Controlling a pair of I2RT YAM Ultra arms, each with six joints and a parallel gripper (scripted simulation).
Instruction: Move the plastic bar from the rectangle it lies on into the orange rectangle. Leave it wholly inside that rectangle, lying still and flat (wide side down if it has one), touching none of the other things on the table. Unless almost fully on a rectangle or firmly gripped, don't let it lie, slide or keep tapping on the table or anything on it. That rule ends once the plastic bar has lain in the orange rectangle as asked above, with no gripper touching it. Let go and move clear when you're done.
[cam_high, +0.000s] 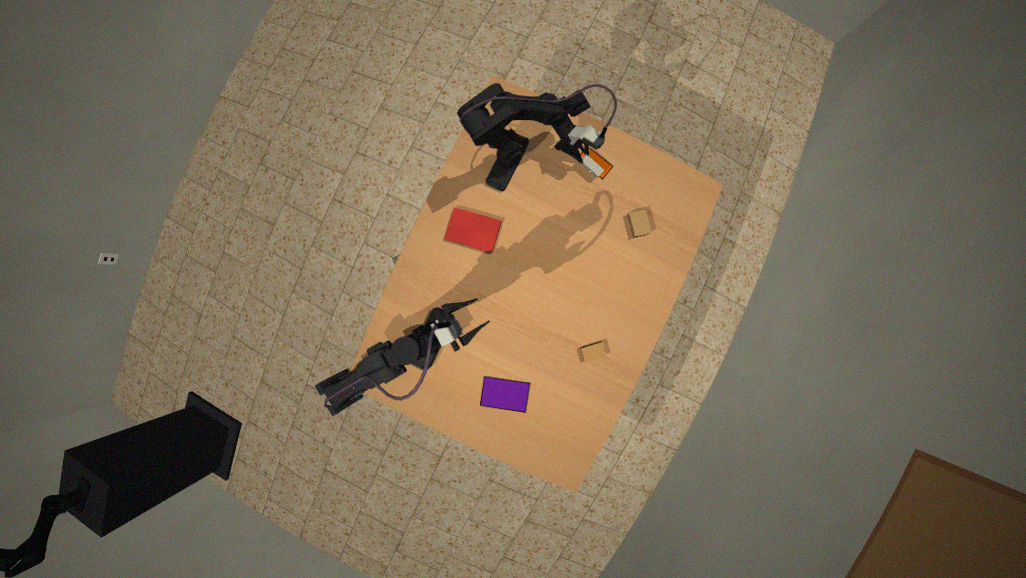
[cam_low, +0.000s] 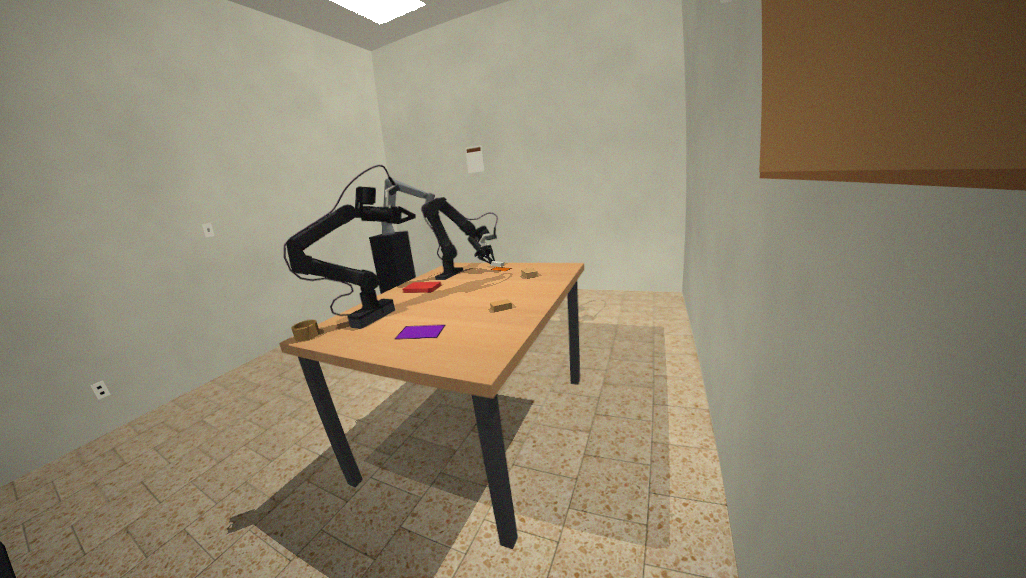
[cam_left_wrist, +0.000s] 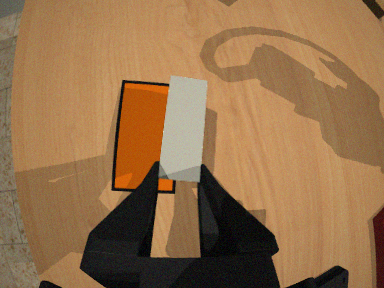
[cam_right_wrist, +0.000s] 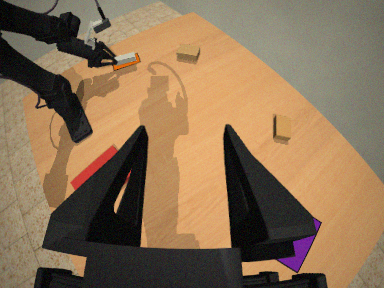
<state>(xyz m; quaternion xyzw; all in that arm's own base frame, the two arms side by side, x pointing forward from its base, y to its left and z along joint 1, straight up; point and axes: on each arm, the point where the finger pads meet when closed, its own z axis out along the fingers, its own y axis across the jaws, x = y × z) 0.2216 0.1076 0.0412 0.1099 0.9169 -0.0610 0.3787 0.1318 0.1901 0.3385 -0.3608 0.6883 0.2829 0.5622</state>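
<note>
My left gripper (cam_left_wrist: 179, 168) is shut on one end of the pale grey plastic bar (cam_left_wrist: 184, 128). It holds the bar above the orange rectangle (cam_left_wrist: 142, 135), overlapping the rectangle's right part and reaching past its right edge. In the overhead view the bar (cam_high: 590, 163) and the orange rectangle (cam_high: 600, 166) are at the table's far edge under the left gripper (cam_high: 583, 152). My right gripper (cam_right_wrist: 185, 130) is open and empty, raised high above the table; in the overhead view the right gripper (cam_high: 466, 319) is near the table's left side.
A red box (cam_high: 472, 229) and a purple rectangle (cam_high: 504, 393) lie on the table. Two small wooden blocks (cam_high: 639, 221) (cam_high: 593, 351) stand towards the right side. A tape roll (cam_low: 305, 330) sits at a table corner behind the right arm's base.
</note>
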